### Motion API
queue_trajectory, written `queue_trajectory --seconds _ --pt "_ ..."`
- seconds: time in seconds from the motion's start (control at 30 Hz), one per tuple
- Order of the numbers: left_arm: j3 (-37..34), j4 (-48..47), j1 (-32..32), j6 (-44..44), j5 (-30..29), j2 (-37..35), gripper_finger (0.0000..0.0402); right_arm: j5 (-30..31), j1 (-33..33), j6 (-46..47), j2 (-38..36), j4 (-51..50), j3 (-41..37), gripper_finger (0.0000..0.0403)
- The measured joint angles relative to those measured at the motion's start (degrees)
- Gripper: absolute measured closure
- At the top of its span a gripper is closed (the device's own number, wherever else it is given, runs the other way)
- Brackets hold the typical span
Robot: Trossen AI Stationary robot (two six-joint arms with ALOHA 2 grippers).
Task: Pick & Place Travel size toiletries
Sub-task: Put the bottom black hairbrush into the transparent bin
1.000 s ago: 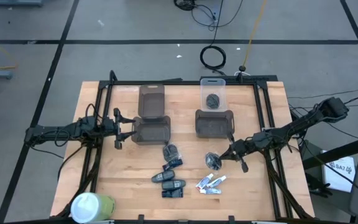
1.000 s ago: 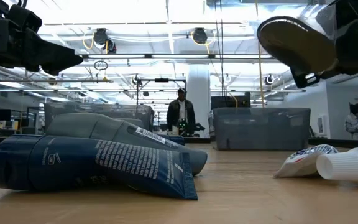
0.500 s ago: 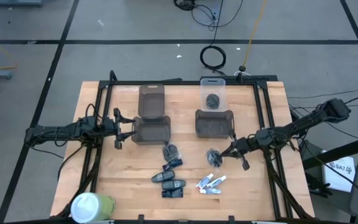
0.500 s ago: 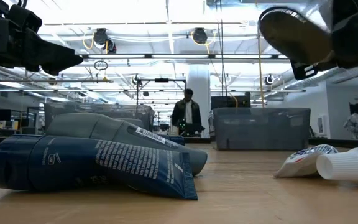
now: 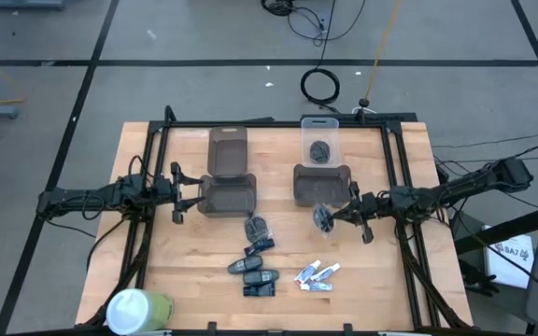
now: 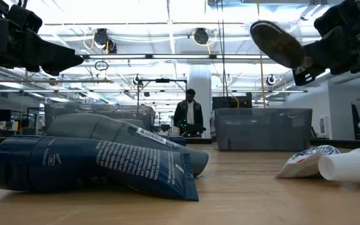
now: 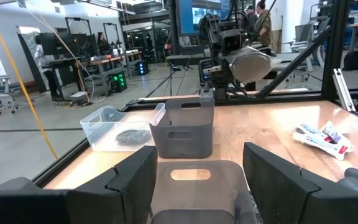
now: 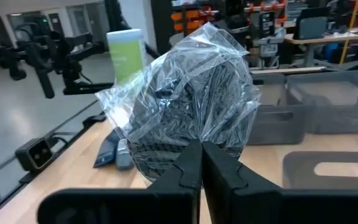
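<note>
A dark grey lump [image 8: 188,112] in clear wrap (a mesh puff, perhaps) hangs above the counter [image 5: 390,280], just before the right grey bin [image 5: 321,185], pinched by the right hand [image 8: 201,163]. The left hand [image 7: 197,180] is spread, hovering over another grey bin [image 5: 227,198].

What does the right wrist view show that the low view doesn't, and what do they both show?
Only the right wrist view shows that the held item is a dark lump wrapped in clear crinkled plastic, pinched by the right gripper with its jaws shut on it; it also shows the white-and-green cylinder. Only the low view shows the white tubes lying on the table and a person standing in the room behind. Both share the held item up off the table, the dark blue toiletry packs, and the grey bin.
</note>
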Motion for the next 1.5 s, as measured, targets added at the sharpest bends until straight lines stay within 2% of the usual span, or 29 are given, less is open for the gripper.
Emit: queue_trajectory --seconds 1.37,1.5 --pt "0.0 0.0 0.0 0.0 0.0 0.0 0.0167 0.3 -33.2 1.5 -1.0 0.2 -0.3 0.0403" --pt "0.0 0.0 0.0 0.0 0.0 0.0 0.0167 2.9 -35.4 1.5 -1.0 -0.2 -0.3 0.0403"
